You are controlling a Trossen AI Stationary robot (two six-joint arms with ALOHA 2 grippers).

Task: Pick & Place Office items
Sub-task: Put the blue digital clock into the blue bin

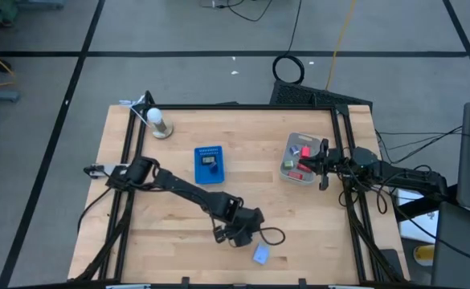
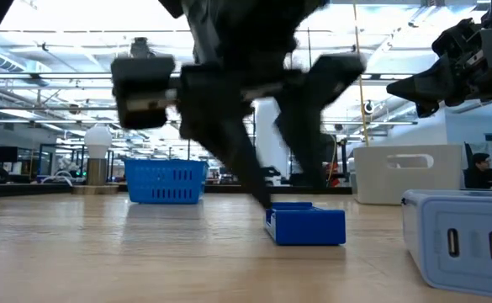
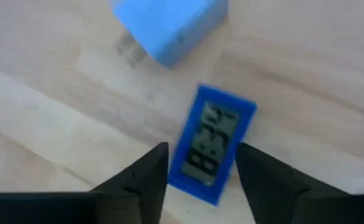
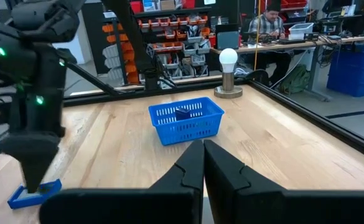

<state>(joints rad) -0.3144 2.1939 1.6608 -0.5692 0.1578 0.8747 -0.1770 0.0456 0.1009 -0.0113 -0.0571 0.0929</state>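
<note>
A small blue digital clock (image 3: 213,134) lies flat on the wooden table (image 1: 170,209), its display up; it also shows in the low view (image 2: 309,227). My left gripper (image 3: 201,148) points steeply down over the clock's near end, near the table's front middle (image 1: 236,235). It is open, with one finger on each long side. A light blue plug adapter (image 3: 169,25) lies just in front of the clock (image 1: 260,254). My right gripper (image 4: 203,152) waits shut at the table's right side (image 1: 324,164), level and above the table. My left gripper's fingers (image 3: 154,171) stand close along the clock's two long sides near its near end (image 3: 197,180), coming from above and lying across the clock. The clock lies flat on the table. I cannot tell whether the fingers touch it.
A blue basket (image 1: 209,163) holding a dark piece stands at the table's middle. A grey bin (image 1: 299,158) with red, pink and green pieces sits at the right, beside my right gripper. A bulb lamp (image 1: 158,122) stands at the far left. Bare wood lies at the front left.
</note>
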